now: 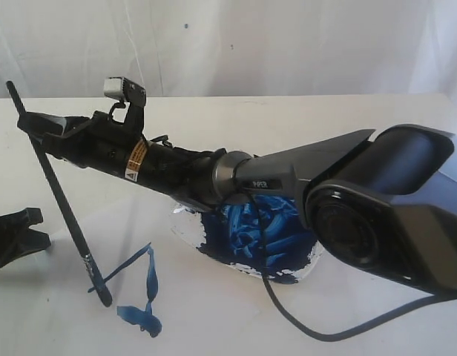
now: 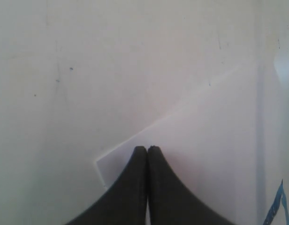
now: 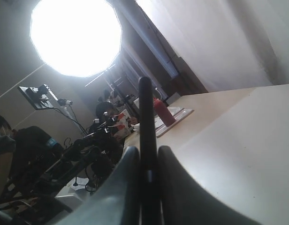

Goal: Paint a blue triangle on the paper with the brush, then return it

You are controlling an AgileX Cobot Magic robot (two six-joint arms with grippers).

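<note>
From the blue triangle [image 1: 139, 315], the leaning brush [image 1: 61, 204] blocks 11 o'clock, the left gripper [image 1: 37, 227] sits at 10, the plate [image 1: 308, 268] and the long arm [image 1: 288, 174] over it block 2, and 6 o'clock is open.

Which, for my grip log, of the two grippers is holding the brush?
The right gripper, reaching across to the exterior view's left, is clamped on the brush; the left gripper is shut and empty.

Smooth matt paper [image 2: 196, 140], glossy plastic arm shell [image 1: 406, 170]
</note>
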